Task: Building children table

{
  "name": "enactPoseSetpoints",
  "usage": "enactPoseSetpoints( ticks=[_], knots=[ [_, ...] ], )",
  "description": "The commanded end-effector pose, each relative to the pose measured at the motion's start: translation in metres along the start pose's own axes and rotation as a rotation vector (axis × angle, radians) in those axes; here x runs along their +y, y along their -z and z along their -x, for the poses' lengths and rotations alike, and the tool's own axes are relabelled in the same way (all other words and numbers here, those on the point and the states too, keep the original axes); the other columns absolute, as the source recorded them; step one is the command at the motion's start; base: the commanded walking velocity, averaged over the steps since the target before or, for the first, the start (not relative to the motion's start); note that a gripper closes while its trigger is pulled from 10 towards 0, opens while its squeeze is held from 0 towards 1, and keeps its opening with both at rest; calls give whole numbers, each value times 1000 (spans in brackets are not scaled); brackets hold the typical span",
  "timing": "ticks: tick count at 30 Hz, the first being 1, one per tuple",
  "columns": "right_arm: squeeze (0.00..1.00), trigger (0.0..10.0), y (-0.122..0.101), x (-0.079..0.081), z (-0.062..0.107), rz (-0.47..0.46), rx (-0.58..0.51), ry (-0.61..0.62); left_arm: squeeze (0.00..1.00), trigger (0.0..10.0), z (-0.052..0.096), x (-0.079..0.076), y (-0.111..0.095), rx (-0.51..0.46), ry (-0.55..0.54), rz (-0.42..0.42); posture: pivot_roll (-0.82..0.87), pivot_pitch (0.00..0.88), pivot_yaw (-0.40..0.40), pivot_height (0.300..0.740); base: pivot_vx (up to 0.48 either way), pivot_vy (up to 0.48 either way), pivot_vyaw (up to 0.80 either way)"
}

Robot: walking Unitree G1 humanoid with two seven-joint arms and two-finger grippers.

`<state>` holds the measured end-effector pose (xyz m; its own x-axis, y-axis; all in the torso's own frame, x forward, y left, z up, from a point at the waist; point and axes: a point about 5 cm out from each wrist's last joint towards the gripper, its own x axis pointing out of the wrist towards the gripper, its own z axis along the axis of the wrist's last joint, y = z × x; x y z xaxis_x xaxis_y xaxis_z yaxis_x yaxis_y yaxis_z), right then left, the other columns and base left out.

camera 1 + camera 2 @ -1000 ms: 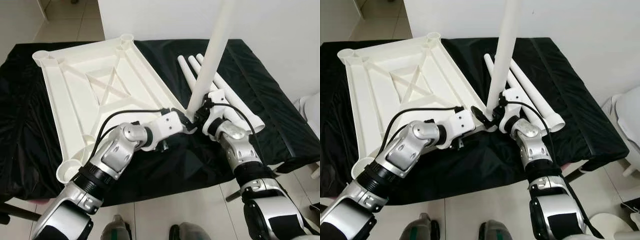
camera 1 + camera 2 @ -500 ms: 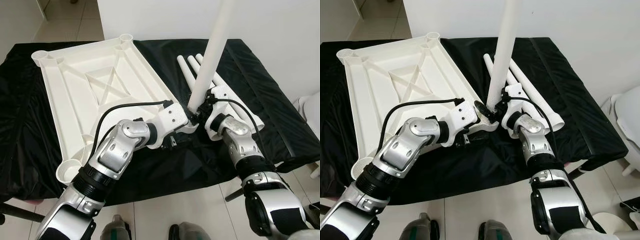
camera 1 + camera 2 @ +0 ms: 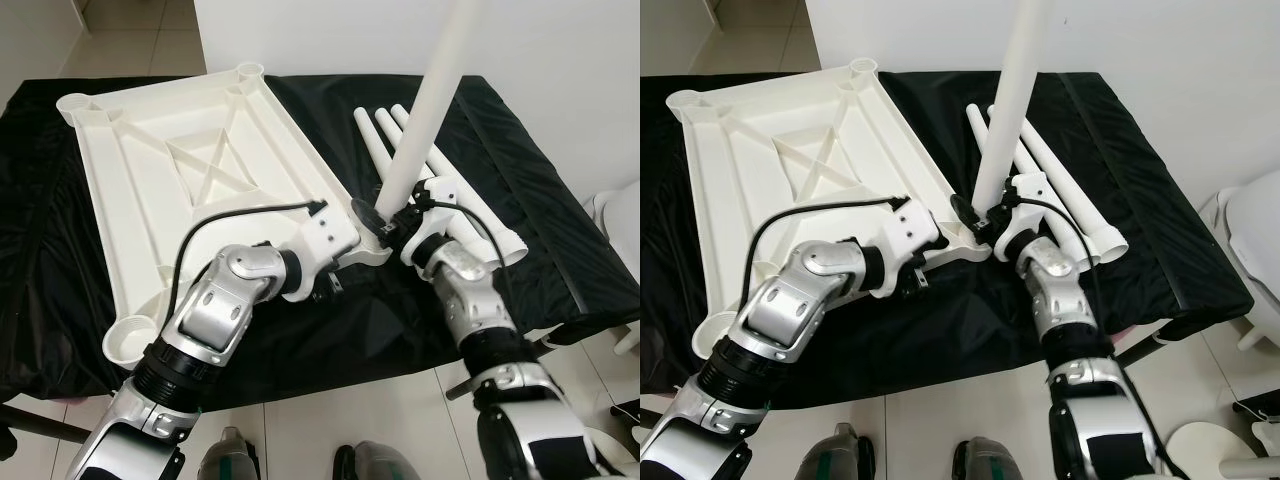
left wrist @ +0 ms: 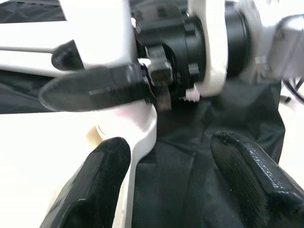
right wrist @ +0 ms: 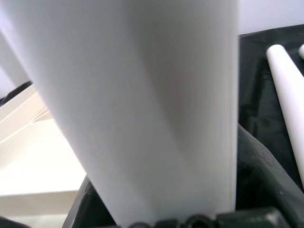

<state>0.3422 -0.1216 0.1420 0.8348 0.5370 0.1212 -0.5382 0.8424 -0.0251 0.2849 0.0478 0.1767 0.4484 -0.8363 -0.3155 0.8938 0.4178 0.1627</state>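
Note:
The white tabletop (image 3: 190, 170) lies upside down on the black-draped table, with round leg sockets at its corners. My right gripper (image 3: 398, 225) is shut on the lower end of a white leg (image 3: 425, 110) and holds it nearly upright, tilted slightly right. The leg's foot is at the tabletop's near right corner socket (image 3: 365, 213). In the right wrist view the leg (image 5: 142, 95) stands close between the fingers. My left gripper (image 4: 168, 142) is open at that same corner, its fingers (image 4: 95, 185) straddling the socket's white rim over the black cloth.
Three spare white legs (image 3: 480, 225) lie side by side on the cloth right of the upright one. The table's front edge (image 3: 400, 375) is close to my body. A white fixture (image 3: 1245, 240) stands on the floor at the right. A white wall is behind.
My left gripper has risen a little at the tabletop's near right corner. The upright leg and my right gripper have edged slightly away from me, the leg's top leaning a bit more right.

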Motion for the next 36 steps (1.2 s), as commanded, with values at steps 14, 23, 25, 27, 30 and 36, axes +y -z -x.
enactPoseSetpoints(
  ticks=[14, 23, 25, 27, 30, 36],
  knots=[
    [0, 0, -5, 10, 7, -172, -131, 439, 0, 10000, 6, 7, -12, -106, -104, 18, -36, 0, -35, 740, 0, 0, 0],
    [0, 0, -4, 14, 10, -147, -89, 557, 0, 10000, 14, 3, -9, -115, -53, -1, -38, 0, -37, 740, 0, 0, 0],
    [0, 0, -6, 10, 10, -137, -89, 575, 0, 10000, 14, 3, -8, -114, -55, -1, -38, 0, -37, 740, 0, 0, 0],
    [0, 0, -7, 8, 11, -126, -87, 590, 0, 10000, 14, 3, -8, -113, -57, -2, -38, 0, -37, 740, 0, 0, 0],
    [0, 0, -7, 4, 11, -109, -74, 625, 0, 10000, 15, 3, -8, -114, -59, -1, -36, 0, -41, 740, 0, 0, 0],
    [0, 10000, -7, 12, 2, -115, -43, 554, 0, 10000, 16, 5, -8, -115, -71, 1, -33, 0, -44, 740, 0, 0, 0]
  ],
)
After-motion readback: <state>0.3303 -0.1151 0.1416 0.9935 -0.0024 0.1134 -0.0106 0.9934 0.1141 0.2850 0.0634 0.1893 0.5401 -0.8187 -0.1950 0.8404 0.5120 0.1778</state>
